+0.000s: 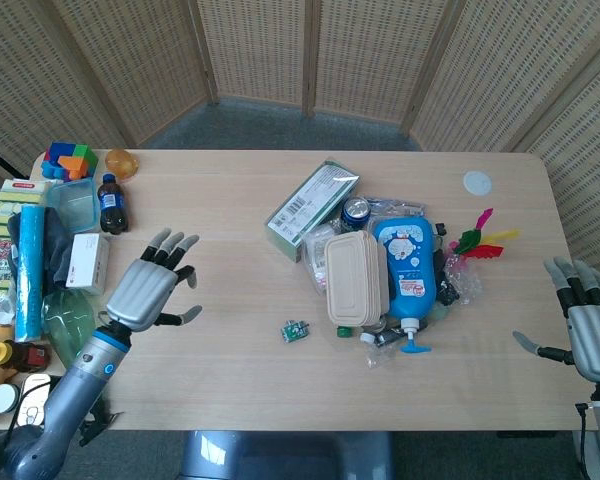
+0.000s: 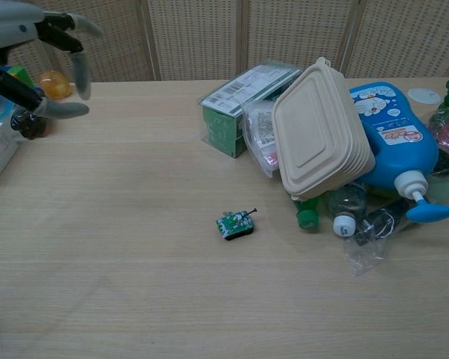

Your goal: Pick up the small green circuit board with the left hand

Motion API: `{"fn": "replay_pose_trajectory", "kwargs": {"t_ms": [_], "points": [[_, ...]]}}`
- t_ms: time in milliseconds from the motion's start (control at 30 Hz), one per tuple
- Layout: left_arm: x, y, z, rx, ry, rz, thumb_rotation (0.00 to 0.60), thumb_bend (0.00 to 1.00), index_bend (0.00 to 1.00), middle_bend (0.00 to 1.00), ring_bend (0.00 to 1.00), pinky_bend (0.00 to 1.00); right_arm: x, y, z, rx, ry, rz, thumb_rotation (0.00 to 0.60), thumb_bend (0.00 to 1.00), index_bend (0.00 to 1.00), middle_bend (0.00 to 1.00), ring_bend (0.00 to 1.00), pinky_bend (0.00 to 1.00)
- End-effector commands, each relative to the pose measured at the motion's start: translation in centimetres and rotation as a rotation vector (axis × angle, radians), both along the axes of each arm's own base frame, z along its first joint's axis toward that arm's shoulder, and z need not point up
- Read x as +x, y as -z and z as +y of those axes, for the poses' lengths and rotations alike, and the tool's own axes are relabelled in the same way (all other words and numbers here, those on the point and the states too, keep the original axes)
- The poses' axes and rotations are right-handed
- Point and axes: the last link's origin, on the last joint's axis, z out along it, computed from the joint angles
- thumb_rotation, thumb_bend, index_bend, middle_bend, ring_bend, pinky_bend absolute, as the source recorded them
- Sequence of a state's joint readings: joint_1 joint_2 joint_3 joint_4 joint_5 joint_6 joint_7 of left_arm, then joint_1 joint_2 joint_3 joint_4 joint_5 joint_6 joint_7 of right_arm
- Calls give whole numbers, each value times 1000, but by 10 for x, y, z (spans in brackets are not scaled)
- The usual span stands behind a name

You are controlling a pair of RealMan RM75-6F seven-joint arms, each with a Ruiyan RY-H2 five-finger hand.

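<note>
- The small green circuit board lies flat on the surface, nearer the front edge than the back, alone on bare wood just left of the heap of clutter.
- The left hand hovers above the surface toward the left edge, well apart from the board, its fingers spread and holding nothing.
- The right hand hangs off the right edge, fingers also spread and empty.
- In the chest view the circuit board has its long axis running roughly left to right, tilted a little, with a thin dark pin or lead sticking out of its right end toward the back right.
- Risk, as a judgement: the board is small and blocky, so broad fingertips may push it along the wood rather than get under it.
- A pinch across the short axis looks safer; catching the protruding lead could flip or spin the board.
- The beige clamshell box and the green bottle cap sit to the board's right; a reach that overshoots could nudge them.
</note>
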State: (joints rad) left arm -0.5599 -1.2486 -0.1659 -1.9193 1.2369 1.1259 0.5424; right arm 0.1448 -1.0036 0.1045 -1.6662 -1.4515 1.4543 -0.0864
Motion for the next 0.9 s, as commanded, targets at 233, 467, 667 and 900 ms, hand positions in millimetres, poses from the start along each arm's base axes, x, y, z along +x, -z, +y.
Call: {"fn": "replay_pose_trajectory", "kwargs": {"t_ms": [233, 467, 667, 900], "points": [[24, 48, 14, -54, 86, 0, 408, 281, 542, 41, 0, 0, -2, -6, 4, -7, 2, -1, 390, 145, 0, 0, 0, 0], [39, 68, 17, -62, 147, -6, 382, 143, 579, 64, 0, 0, -4, -10, 7, -17, 4, -3, 390, 145, 0, 0, 0, 0], [44, 78, 20, -63, 176, 19, 432, 94, 548, 62, 0, 0, -4, -13, 8, -21, 3, -8, 388, 146, 0, 0, 0, 0], [50, 98, 17, -108, 194, 42, 528, 109, 500, 32, 0, 0, -5, -15, 10, -26, 6, -8, 389, 150, 0, 0, 0, 0]]}}
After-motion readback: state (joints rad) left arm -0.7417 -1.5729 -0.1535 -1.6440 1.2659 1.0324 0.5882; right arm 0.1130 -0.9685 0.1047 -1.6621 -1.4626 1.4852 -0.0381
